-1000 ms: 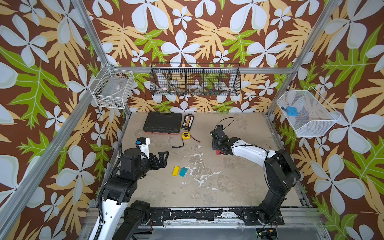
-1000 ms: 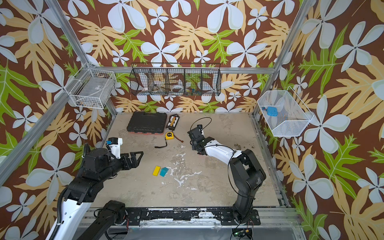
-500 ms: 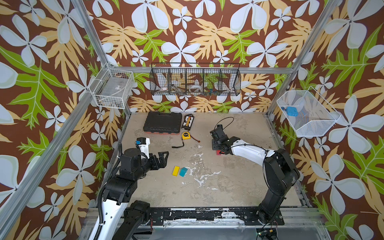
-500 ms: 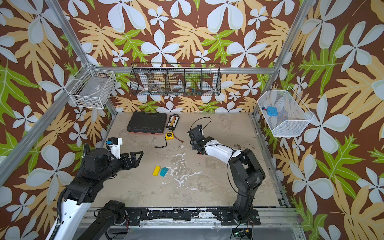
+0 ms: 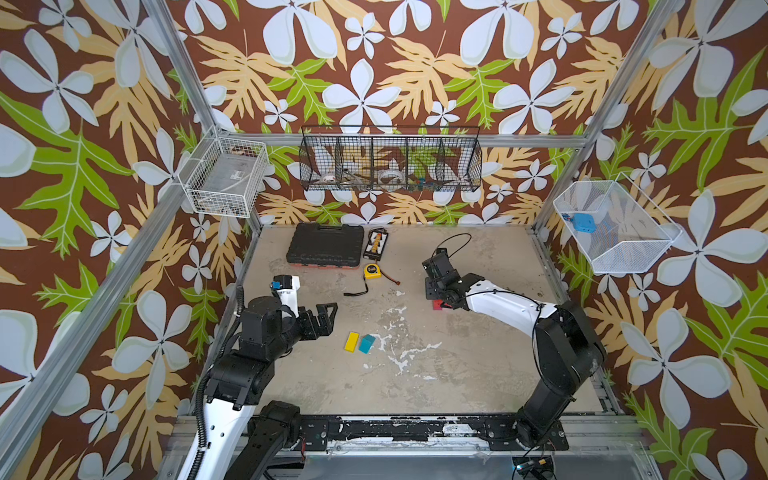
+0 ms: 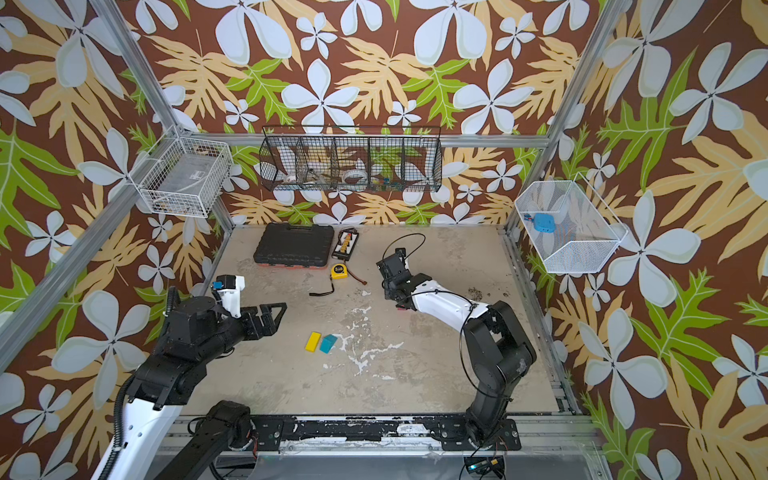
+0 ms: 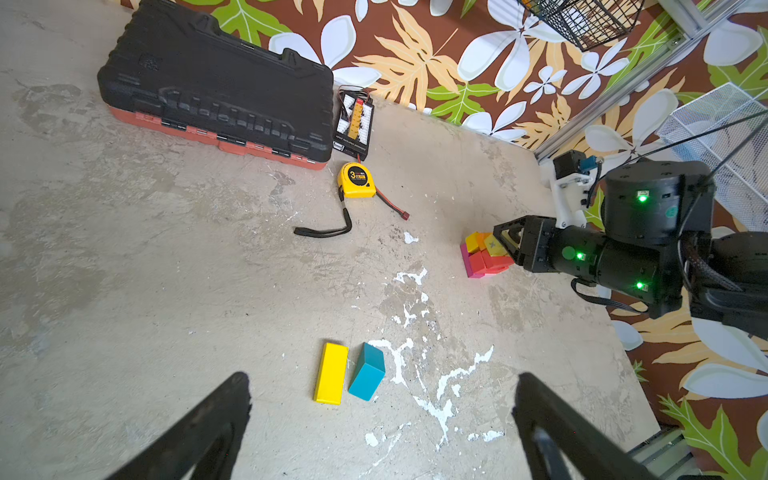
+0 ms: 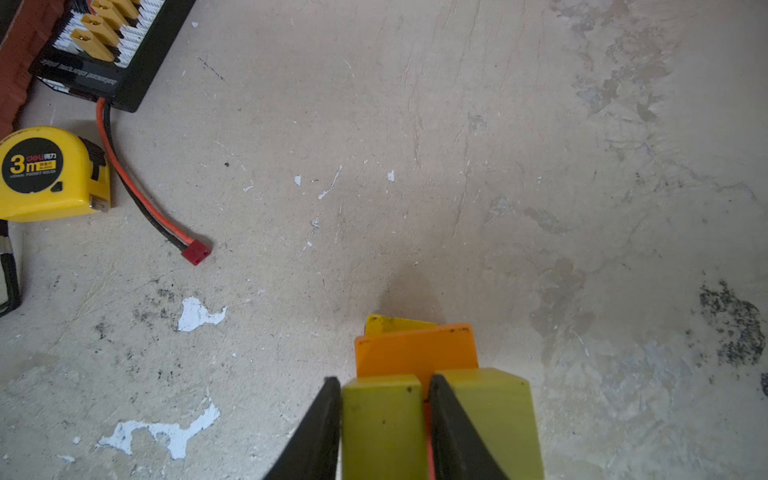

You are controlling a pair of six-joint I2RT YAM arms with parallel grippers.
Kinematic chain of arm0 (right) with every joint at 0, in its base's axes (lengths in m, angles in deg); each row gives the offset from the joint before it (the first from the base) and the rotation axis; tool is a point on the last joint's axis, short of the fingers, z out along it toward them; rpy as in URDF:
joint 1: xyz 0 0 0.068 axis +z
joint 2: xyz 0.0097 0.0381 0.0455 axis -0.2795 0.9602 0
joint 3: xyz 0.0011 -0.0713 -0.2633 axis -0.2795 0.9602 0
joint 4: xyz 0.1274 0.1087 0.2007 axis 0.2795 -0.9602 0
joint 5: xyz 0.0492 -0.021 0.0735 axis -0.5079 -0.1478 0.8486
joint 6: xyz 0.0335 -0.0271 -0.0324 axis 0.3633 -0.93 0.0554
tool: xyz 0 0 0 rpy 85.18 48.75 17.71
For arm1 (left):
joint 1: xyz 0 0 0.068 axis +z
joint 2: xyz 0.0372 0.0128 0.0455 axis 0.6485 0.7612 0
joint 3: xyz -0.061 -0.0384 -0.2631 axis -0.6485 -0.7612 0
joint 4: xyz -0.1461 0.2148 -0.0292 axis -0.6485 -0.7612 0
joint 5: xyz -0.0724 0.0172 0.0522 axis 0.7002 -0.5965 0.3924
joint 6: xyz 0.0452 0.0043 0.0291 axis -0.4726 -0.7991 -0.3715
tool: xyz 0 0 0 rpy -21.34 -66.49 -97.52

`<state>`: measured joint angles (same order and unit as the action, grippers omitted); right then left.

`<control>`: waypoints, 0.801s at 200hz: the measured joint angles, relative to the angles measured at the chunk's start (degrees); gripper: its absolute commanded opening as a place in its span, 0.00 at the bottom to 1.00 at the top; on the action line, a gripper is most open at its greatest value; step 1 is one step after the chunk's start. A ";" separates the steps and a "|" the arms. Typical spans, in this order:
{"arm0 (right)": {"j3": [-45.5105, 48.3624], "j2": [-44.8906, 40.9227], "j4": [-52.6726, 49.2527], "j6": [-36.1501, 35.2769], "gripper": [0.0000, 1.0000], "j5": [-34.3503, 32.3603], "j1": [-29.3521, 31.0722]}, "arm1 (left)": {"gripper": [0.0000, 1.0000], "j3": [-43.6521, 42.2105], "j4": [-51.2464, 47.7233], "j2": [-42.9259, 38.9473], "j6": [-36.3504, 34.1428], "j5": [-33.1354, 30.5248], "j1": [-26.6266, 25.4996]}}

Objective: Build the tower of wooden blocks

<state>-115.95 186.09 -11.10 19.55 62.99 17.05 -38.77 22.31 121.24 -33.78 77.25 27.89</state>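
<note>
right fingers [image 8: 320, 428] at the multicoloured wood block tower [image 7: 484, 257]

the right fingers straddle a lime painted wood block [image 8: 382, 428] at the tower's top; whether they press it i cannot tell. a second lime wood block [image 8: 494, 415] sits just outside one finger, and a flat orange wood block [image 8: 415, 349] lies just beyond the tips. the left fingers [image 7: 216, 419] gape wide; ahead, between them, a yellow wood brick [image 7: 330, 374] and a teal wood block [image 7: 368, 372] lie side by side on the beige desk [image 7: 166, 291]

Desk [image 5: 457, 374] scuffed beige, flecked white. Just ahead of left jaws: yellow brick [image 5: 351, 341] and teal block [image 5: 366, 344], flat, side by side. At right jaws: tower [image 7: 478, 264], pink base down. Farther beyond both: black tool case [image 5: 325, 245], connector board [image 5: 376, 244], tape measure [image 5: 372, 271].
</note>
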 measured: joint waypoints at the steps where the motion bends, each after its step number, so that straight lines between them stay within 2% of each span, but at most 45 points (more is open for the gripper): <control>1: 0.00 0.00 0.00 0.00 0.38 0.00 0.00 | 1.00 0.00 0.00 -0.02 0.00 0.00 0.00; 32: 0.04 -0.57 0.00 0.02 0.39 0.02 0.00 | 1.00 0.00 0.00 -0.09 0.00 0.00 0.00; 55: 0.39 -1.70 -0.17 0.02 0.45 0.00 0.00 | 1.00 0.00 0.00 -0.15 0.00 0.00 0.00; 75: 1.55 -3.78 -0.17 0.09 0.57 -0.02 0.02 | 1.00 0.00 0.00 -0.11 0.00 0.00 0.00; 102: 3.72 -7.34 -0.31 0.24 0.78 -0.31 0.00 | 1.00 0.00 0.00 -0.11 0.00 0.07 0.00; 127: 5.84 -9.75 0.04 0.20 0.87 -0.55 -0.22 | 1.00 0.00 0.00 -0.13 0.00 0.13 0.00; 160: 7.41 -10.25 0.66 0.15 0.91 0.15 -1.57 | 1.00 0.00 0.00 -0.20 0.00 0.15 0.00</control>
<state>-108.54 175.83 -10.44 19.70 63.15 15.47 -38.77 22.31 121.04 -33.78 77.40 27.89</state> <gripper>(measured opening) 0.901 0.996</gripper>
